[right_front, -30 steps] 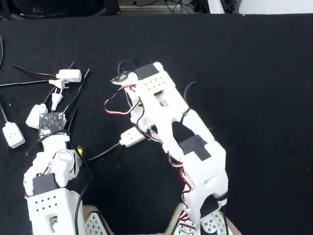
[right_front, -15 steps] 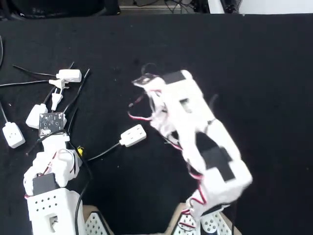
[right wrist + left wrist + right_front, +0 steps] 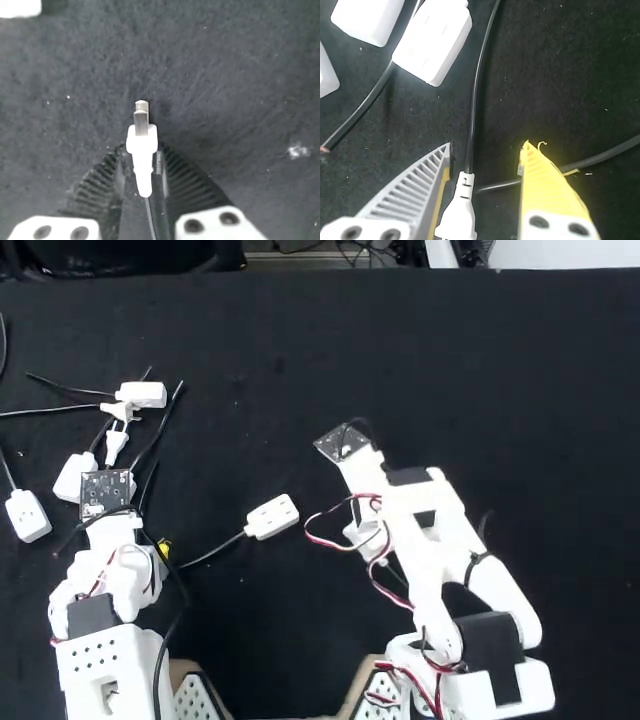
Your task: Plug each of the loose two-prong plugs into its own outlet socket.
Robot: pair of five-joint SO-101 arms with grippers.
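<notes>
Right gripper (image 3: 140, 150): we see it clamped on a white two-prong plug (image 3: 142, 131) — prongs pointing away from it, over the black table (image 3: 240, 75).
Left gripper (image 3: 485, 150): jaws wide apart, astride a second plug (image 3: 458, 220) and its black cord (image 3: 472, 100) — both lying on the table.
Outlet socket (image 3: 272, 516): on the table, between our two arms.

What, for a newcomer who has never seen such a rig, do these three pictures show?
Two white robot arms stand side by side at a black table. The high view looks down from above; each other picture comes from a camera on one arm's wrist. An outlet socket lies mid-table, with more sockets and black cables near the left arm. The right gripper is shut on a two-prong plug. The left gripper is open, with another plug lying between its fingers.
</notes>
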